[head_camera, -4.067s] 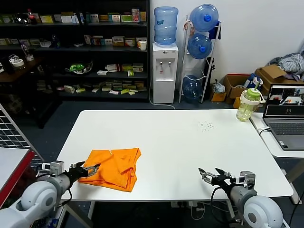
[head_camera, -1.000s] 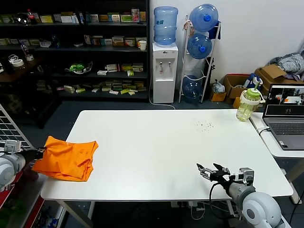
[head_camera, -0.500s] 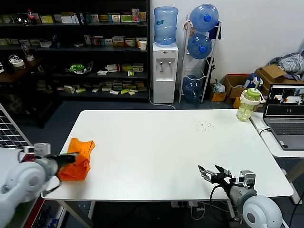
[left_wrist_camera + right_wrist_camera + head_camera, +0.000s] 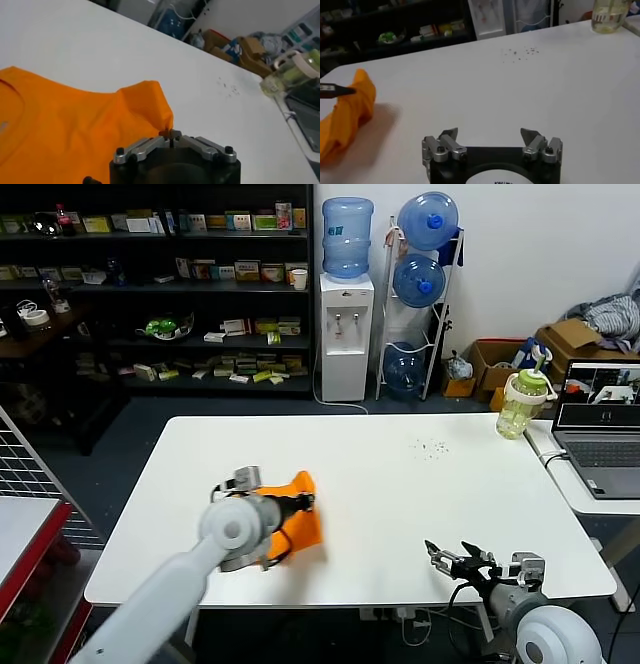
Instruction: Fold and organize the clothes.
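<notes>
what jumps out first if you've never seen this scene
The bright orange T-shirt stands out, bunched on the white table toward its near left part, with the left gripper shut on a fold of it. The right gripper hovers open at the table's near right edge. Behind, a water dispenser stands against the wall beside dark shelves.

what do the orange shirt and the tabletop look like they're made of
Orange T-shirt: soft matte knit, likely cotton; it drapes and creases where the left pincer pinches its edge. Table: smooth white hard surface, probably laminate; it shows a faint sheen and no grain.
</notes>
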Robot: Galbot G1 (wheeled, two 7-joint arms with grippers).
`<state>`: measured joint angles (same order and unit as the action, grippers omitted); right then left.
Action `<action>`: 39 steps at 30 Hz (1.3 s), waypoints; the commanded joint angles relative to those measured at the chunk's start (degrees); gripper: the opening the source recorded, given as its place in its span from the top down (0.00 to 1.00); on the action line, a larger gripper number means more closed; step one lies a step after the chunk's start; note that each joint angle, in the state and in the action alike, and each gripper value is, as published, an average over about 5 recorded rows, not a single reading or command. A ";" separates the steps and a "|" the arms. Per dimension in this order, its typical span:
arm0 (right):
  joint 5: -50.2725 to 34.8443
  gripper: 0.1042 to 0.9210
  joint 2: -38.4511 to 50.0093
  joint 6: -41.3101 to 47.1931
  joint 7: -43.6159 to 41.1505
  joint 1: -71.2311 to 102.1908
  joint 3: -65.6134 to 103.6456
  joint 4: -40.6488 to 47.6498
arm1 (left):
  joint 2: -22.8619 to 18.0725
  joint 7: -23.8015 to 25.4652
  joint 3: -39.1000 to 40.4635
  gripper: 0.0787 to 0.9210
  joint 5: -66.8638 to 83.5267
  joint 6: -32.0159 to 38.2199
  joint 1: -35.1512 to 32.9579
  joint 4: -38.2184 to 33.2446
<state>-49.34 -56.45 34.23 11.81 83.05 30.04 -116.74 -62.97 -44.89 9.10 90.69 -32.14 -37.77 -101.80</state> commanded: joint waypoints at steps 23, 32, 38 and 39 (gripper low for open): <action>11.00 0.12 0.35 -15.21 -15.41 0.86 3.61 2.99 | -15.62 7.69 -0.79 0.82 -17.73 4.18 -3.87 1.78; 23.17 0.12 -8.51 -32.29 -24.26 6.65 13.50 5.87 | -1.73 49.76 -31.18 0.51 -60.72 39.38 -43.12 -9.02; 29.11 0.12 -15.36 -39.65 -25.80 8.84 16.86 6.18 | -8.83 58.27 -41.30 0.30 -65.56 55.17 -54.50 -8.87; 30.24 0.12 -16.54 -41.29 -25.97 9.18 17.29 6.08 | -9.91 59.14 -42.09 0.27 -65.60 56.54 -55.05 -9.00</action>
<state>-32.37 -62.45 10.21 -7.31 88.19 39.92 -111.70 -72.05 -14.55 -8.53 50.70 -8.03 -62.57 -103.89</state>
